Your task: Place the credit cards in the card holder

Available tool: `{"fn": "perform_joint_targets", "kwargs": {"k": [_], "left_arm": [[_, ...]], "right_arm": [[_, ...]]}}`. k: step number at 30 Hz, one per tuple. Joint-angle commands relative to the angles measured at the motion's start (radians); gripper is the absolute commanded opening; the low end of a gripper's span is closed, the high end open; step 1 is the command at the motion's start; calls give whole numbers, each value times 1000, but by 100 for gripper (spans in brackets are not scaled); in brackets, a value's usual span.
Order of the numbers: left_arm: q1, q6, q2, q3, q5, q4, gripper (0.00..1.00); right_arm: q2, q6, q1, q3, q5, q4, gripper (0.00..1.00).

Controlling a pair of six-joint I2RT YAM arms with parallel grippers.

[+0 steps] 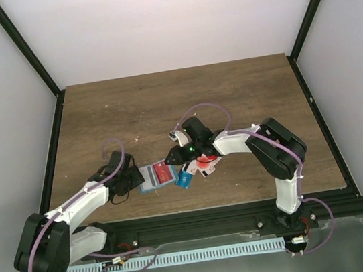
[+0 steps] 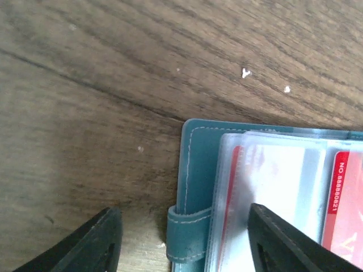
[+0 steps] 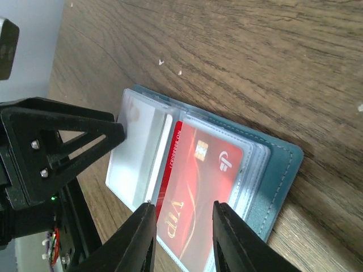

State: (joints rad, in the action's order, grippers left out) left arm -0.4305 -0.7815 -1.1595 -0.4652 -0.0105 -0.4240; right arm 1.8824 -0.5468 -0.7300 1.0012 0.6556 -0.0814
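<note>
The teal card holder [image 1: 147,180] lies open near the table's front edge, its clear sleeves [image 2: 272,170] facing up. A red credit card [image 3: 198,175] rests on those sleeves, its far end toward the holder's teal cover [image 3: 278,170]. My right gripper [image 3: 183,207] hovers low over the card's near end, jaws a little apart, the card showing through the gap. My left gripper [image 2: 182,212] is open at the holder's left edge. It straddles the teal strap loop [image 2: 190,232], with one finger [image 2: 283,241] over the sleeves. More credit cards lie to the right: a blue one [image 1: 185,179] and a white one with a red circle [image 1: 205,162].
Both arms meet over the holder, so the left arm's black finger [image 3: 79,139] stands close beside the right gripper. Black frame posts line the table's sides and a black rail [image 1: 213,216] runs along its front edge. Small white specks [image 2: 245,72] dot the wood.
</note>
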Motion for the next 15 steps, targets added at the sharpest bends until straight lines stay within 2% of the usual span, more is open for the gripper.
{"fn": "perform_joint_targets", "kwargs": {"k": [1,7,11,15], "left_arm": [[-2,-5,-38,35,-14,65,59],[-2,2,-64,46,1,99,40],[-2,17,-54,55,15,127,37],[-2,67,-47,57,110,201,30]], "right_arm": [[14,68,-34,79,-56,95,30],[68,76,-48,117,-107,138,30],[98,78,-48,118,-130,147,30],[116,70,-48,103,-130,142,29]]}}
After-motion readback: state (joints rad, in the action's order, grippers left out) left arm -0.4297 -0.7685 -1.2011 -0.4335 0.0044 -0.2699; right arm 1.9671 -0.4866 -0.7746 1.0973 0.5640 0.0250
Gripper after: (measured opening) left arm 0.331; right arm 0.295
